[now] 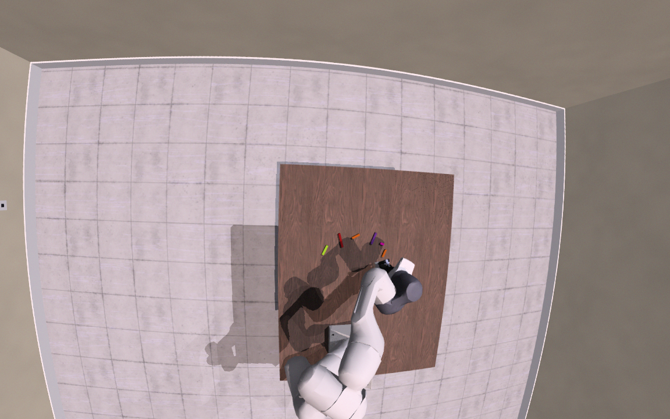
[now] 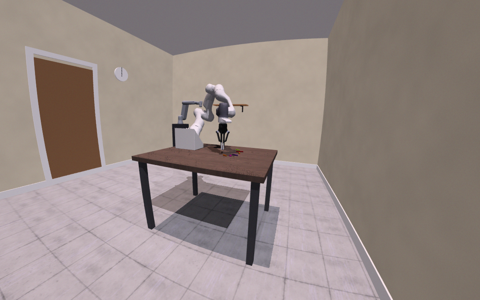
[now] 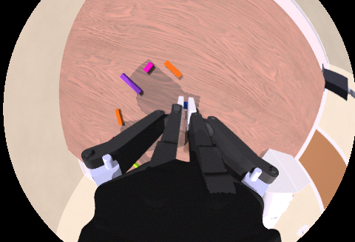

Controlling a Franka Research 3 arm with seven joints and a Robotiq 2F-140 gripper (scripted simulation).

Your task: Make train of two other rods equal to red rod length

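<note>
My gripper (image 3: 185,104) is shut on a small blue rod (image 3: 186,105), whose tip shows between the fingertips. In the overhead view the gripper (image 1: 379,265) is low over the table, just on the near side of the rod group. On the table lie a red rod (image 1: 339,240), a lime rod (image 1: 325,249), a purple rod (image 1: 373,238) (image 3: 132,83), a magenta rod (image 1: 381,244) (image 3: 148,67) and two orange rods (image 1: 355,236) (image 1: 384,253). In the wrist view one orange rod lies beyond the fingers, the other to their left. All rods lie apart from each other.
The wooden table (image 1: 363,260) stands on a tiled floor. The arm's white base block (image 2: 186,138) sits at the table's near edge. The side view shows the gripper (image 2: 222,147) beside the rod cluster (image 2: 233,153).
</note>
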